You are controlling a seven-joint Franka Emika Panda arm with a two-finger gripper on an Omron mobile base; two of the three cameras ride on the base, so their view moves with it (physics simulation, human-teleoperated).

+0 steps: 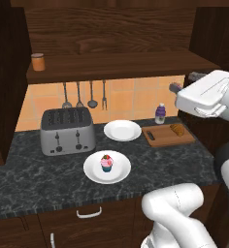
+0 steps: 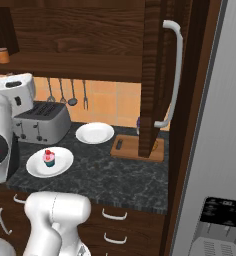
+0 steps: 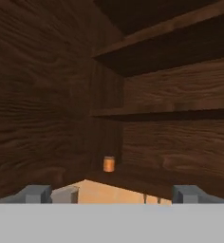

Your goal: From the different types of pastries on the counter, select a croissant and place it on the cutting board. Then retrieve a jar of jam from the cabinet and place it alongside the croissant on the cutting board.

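Observation:
The small orange-brown jar of jam (image 1: 38,62) stands on the cabinet shelf (image 1: 116,65) at its far left end. In the hand view the jar of jam (image 3: 109,163) is small and well ahead, centred between my fingertips (image 3: 35,193). My gripper (image 3: 112,193) is open and holds nothing. It hangs at shelf height at the right (image 1: 184,81), far from the jar. The golden croissant (image 1: 177,129) lies on the wooden cutting board (image 1: 160,138) on the dark counter (image 1: 29,179). A pink-frosted cupcake (image 1: 106,163) sits on a white plate (image 1: 89,169).
A silver toaster (image 1: 68,131) stands at the left and an empty white plate (image 1: 122,130) mid-counter. A small purple-labelled bottle (image 1: 160,114) is behind the board. Utensils (image 1: 80,94) hang on the tiled wall. An open cabinet door (image 2: 155,75) partly hides the board (image 2: 127,147).

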